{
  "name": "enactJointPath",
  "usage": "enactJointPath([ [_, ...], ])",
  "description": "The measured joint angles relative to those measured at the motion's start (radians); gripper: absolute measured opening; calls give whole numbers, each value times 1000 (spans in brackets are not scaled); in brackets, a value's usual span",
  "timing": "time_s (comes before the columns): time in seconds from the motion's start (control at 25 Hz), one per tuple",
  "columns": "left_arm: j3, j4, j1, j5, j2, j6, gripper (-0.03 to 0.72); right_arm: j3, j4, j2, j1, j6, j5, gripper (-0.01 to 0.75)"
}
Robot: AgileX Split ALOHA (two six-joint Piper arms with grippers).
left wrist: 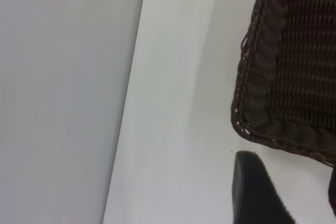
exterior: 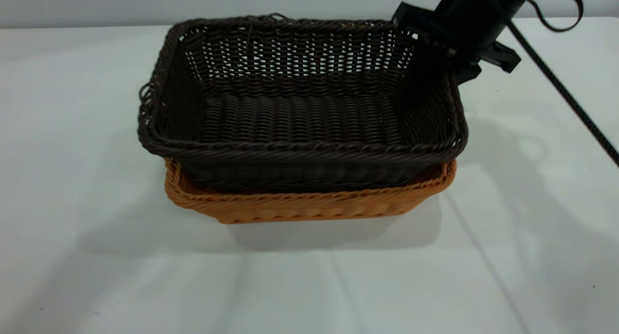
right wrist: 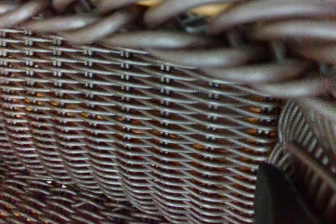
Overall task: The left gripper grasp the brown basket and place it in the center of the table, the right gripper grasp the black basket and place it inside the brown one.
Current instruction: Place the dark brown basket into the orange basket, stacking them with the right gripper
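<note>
The black basket (exterior: 300, 116) is being lowered into the brown basket (exterior: 309, 206) near the middle of the table (exterior: 96, 256); only the brown basket's rim and lower front wall show below it. My right gripper (exterior: 452, 58) is at the black basket's far right corner, shut on its side wall. In the right wrist view the dark weave (right wrist: 131, 119) fills the picture, one finger (right wrist: 278, 198) lies against it, and orange wicker (right wrist: 210, 10) shows through gaps. My left gripper (left wrist: 302, 198) is open and empty.
The right arm's black cable (exterior: 570, 102) runs across the table's far right. The table's edge (left wrist: 128, 103) and a grey wall beyond it show in the left wrist view. Bare table lies in front of and to both sides of the baskets.
</note>
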Motion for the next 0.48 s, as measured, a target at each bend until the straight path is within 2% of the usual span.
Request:
enactJointPath([
  [0.16, 0, 0, 0, 8, 0, -4, 314, 0, -7, 28, -2, -9, -13, 93],
  [0.28, 0, 0, 0, 10, 0, -5, 314, -3, -13, 32, -2, -8, -14, 126],
  [0.36, 0, 0, 0, 10, 0, -5, 314, -3, -11, 29, -2, -5, -6, 180],
  [0.48, 0, 0, 0, 13, 0, -5, 314, -3, -7, 13, -2, -20, 27, 309],
])
